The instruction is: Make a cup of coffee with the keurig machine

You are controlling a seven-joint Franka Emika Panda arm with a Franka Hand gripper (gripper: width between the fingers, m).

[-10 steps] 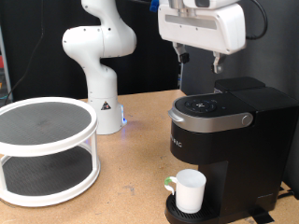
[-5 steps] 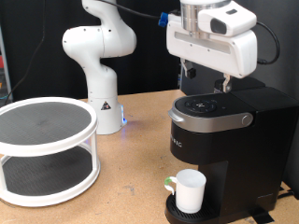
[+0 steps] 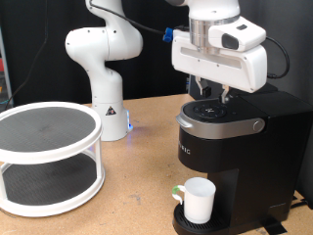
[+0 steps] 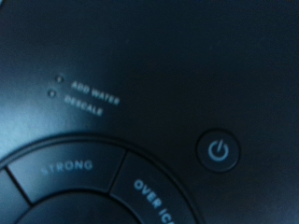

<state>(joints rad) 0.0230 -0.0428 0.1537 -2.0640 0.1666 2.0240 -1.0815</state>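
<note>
1 tool (image 3: 213,96), grip unclear, hangs over the keurig machine (image 3: 235,157) on a wooden table (image 3: 132,186), dark wall behind.

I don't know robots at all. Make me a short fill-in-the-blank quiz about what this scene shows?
1. The white cup stands on the drip base of the black ____.
2. The hand hangs just above the machine's ____ panel.
3. On the wrist view, the small print beside the two dots reads ADD WATER and ____.
4. The round two-tier rack sits toward the exterior view's ____.

Missing words: keurig machine; top; DESCALE; left
</note>
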